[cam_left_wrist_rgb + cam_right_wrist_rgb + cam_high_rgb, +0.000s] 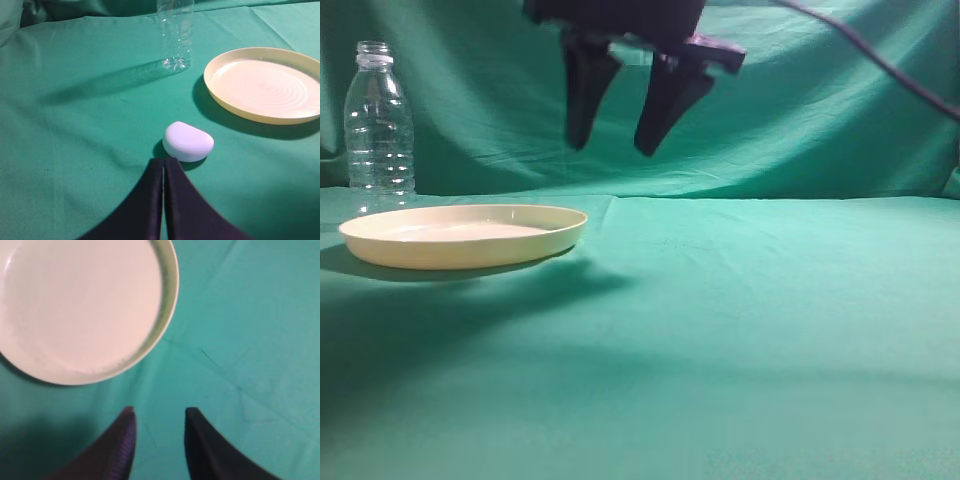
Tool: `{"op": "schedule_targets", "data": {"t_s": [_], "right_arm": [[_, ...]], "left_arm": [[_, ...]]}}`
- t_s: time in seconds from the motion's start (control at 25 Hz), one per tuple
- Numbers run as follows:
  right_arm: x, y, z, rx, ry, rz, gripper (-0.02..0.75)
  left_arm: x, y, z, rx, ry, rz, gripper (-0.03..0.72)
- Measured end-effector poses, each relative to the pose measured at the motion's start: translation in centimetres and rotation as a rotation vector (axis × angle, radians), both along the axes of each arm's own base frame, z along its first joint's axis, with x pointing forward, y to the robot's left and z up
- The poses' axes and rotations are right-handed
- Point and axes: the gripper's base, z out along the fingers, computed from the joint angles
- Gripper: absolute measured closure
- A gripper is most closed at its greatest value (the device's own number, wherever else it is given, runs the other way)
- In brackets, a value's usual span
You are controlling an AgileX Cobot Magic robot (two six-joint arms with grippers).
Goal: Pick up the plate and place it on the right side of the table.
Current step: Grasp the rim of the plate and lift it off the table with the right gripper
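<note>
- The plate (463, 235) is lying flat on the table (770, 330) at the middle left of the exterior frame, empty, with a bottle (379, 128) standing upright just behind its left end.
- The right gripper (620, 145) is hanging in the air at the upper middle of that frame, above the cloth and just right of the plate's right rim, touching nothing.
- Its fingers (117, 447) are standing spread, with bare green cloth showing in the gap between them in the right wrist frame.
- In that frame the plate (82, 307) is filling the upper left, while the right gripper (159, 412) is sitting at the bottom middle; so the plate's near rim is lying ahead of and to the left of the fingertips, apart from them.
- The plate is round, so it is offering no long axis; any stretch of rim looks as good as another, and the stretch nearest the fingers seems the natural one to take.
- The left gripper (163, 162) is showing at the bottom middle of the left wrist frame with its fingers pressed together, holding nothing.
- A small white rounded thing (188, 142) is lying on the cloth just ahead of those tips, and the plate (265, 84) is lying well apart at the upper right, with the bottle (175, 35) at the top middle.
- Judging from this, the right arm is the nearer one and is the one lined up for the pick; it would need to shift toward the rim and drop before closing.
- The right half of the exterior frame is showing only cloth, which is where the plate is meant to go.
</note>
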Motion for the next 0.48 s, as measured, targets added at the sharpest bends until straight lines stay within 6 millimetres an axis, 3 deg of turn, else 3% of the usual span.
{"op": "schedule_targets", "data": {"t_s": [0.08, 0.16, 0.32, 0.36, 0.48], "right_arm": [[1.1, 1.0, -1.2, -0.003, 0.015, -0.001, 0.324], [2.1, 1.8, -2.1, 0.002, 0.016, -0.003, 0.253], [4.0, 3.2, -4.2, -0.005, 0.023, -0.002, 0.257], [4.4, 3.5, -4.9, -0.010, 0.029, -0.002, 0.216], [5.4, 4.2, -6.3, -0.019, 0.026, 0.001, 0.232]], "left_arm": [[0.0, 0.0, 0.0, 0.000, 0.000, 0.000, 0.688], [0.0, 0.0, 0.0, 0.000, 0.000, 0.000, 0.688], [0.0, 0.0, 0.0, 0.002, 0.000, 0.000, 0.688], [0.0, 0.0, 0.0, 0.002, 0.000, 0.000, 0.688], [0.0, 0.0, 0.0, 0.002, 0.000, 0.000, 0.688]]}}
